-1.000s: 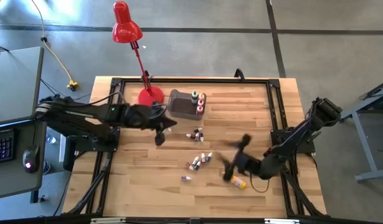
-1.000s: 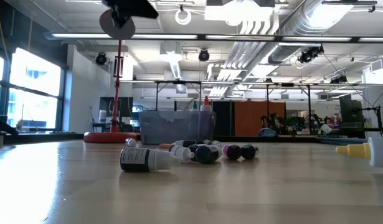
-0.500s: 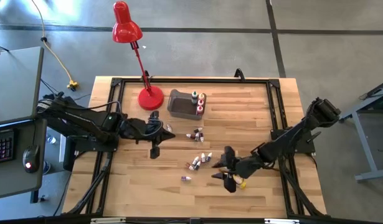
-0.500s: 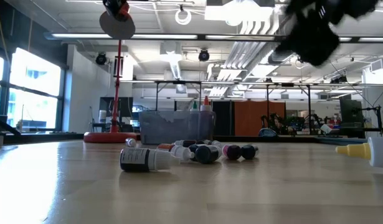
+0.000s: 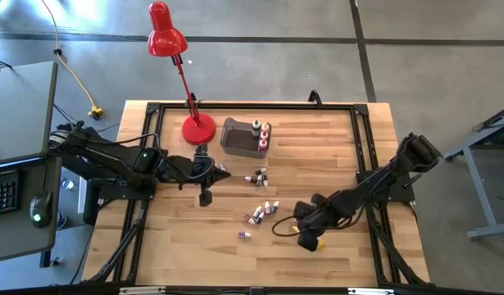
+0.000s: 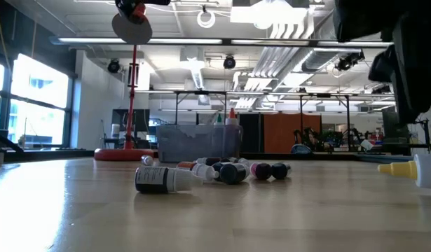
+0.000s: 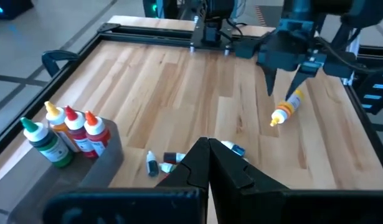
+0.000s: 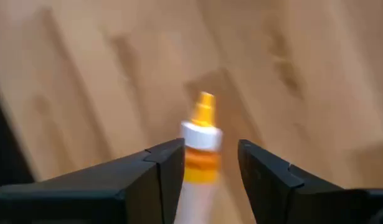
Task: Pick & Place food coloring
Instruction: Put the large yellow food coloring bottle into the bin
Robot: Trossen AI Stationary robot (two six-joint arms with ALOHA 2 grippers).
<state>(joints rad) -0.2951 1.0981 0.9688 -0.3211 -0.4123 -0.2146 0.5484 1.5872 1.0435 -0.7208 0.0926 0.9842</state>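
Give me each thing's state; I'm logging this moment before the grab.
Yellow bottle: lying on the table, below the right gripper's fingers.
Right gripper: part open above the yellow bottle, not yet clamped.
Left gripper: shut, empty, hovering near the bin.
Bin: holds four upright bottles.
Small bottles: lying loose mid-table.
Lamp: upright, lit or not unclear.

The table (image 5: 342, 139) is bare wood across most of its right half and along its whole near edge, so passage there is open. Toward the far edge the red lamp (image 5: 179, 74) rises beside the grey bin (image 5: 237, 138), blocking low approaches there. Scattered small bottles (image 5: 264, 210) litter the middle. The left arm (image 5: 145, 164) reaches in from the left edge, the right arm (image 5: 366, 192) from the right.
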